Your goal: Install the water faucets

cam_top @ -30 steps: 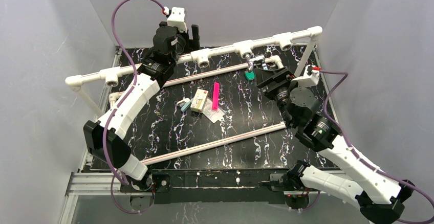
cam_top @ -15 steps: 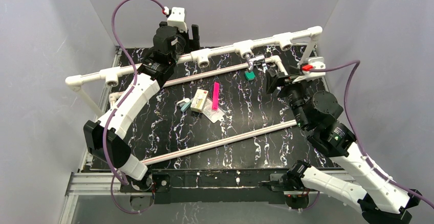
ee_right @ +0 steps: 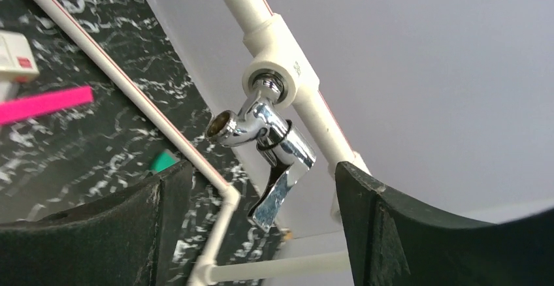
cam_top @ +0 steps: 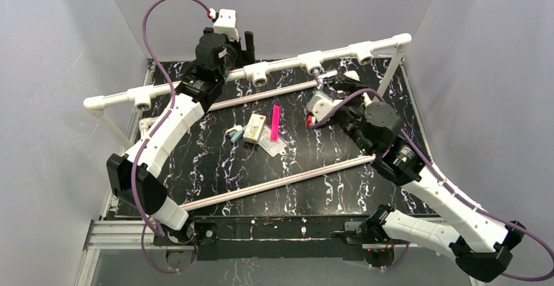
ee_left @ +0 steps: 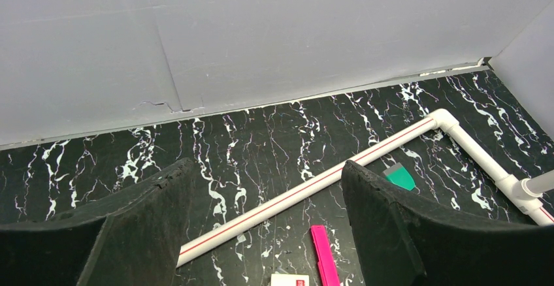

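Note:
A chrome water faucet is seated in a white tee socket on the raised pipe, its spout to the left and its lever handle hanging down. In the top view the water faucet sits at the second socket from the right. My right gripper is open just below it. The handle tip hangs between the two black fingers and touches neither. From above, the right gripper is right beside the faucet. My left gripper is open and empty, held high at the back left.
The raised white pipe frame carries more tee sockets. On the black marble table lie a pink strip, a small box, a green piece and two long white pipes.
My right wrist has rolled over beside the faucet, carrying its camera housing from the faucet's right to its left, and its jaws have widened. The left arm has not moved.

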